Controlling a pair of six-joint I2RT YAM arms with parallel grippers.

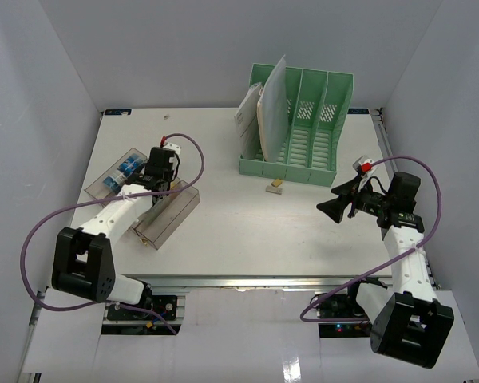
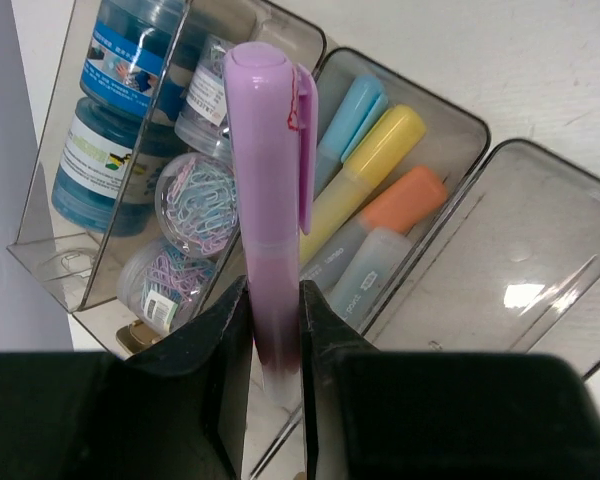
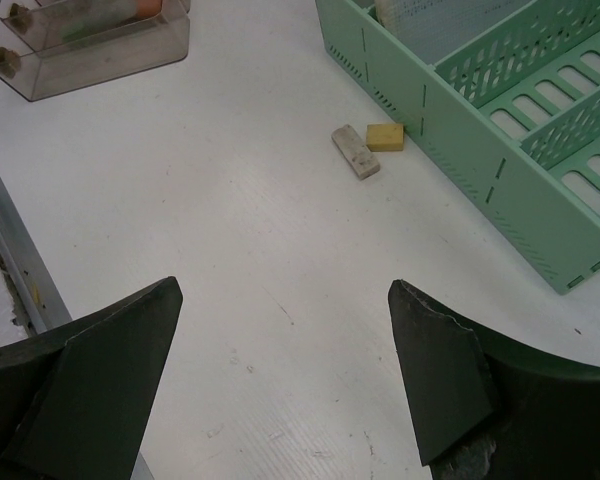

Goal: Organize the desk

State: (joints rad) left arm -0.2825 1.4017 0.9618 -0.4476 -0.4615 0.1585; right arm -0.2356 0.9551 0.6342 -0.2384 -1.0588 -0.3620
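Desk (image 1: 231, 227): large white tabletop with a metal rail along its near edge; it lies under both arms and carries everything listed below.
Left gripper (image 2: 275, 320): over the clear tray at the desk's left side, fingers clamped on the lower barrel of a purple pen.
Purple pen (image 2: 268, 180): capped, with a clip on one side, held above the tray's middle section.
Clear tray (image 2: 545, 250): smoky clear plastic, in stepped sections, set at an angle on the left of the desk.
Tray contents: blue tubs (image 2: 130, 70) and small jars of pastel paper clips (image 2: 195, 200) in the outer section; blue (image 2: 352, 115), yellow (image 2: 385, 155) and orange (image 2: 405, 200) highlighters side by side in the middle one.
Right gripper (image 3: 285, 295): above bare desk on the right, fingers spread wide, nothing between them.
File rack (image 1: 311, 132): green, slotted, at the far centre; papers (image 1: 263, 108) stand in its left slots.
Erasers: one grey (image 3: 356, 152), one yellow (image 3: 385, 137), lying on the desk just in front of the rack, close together; I cannot tell whether they touch.
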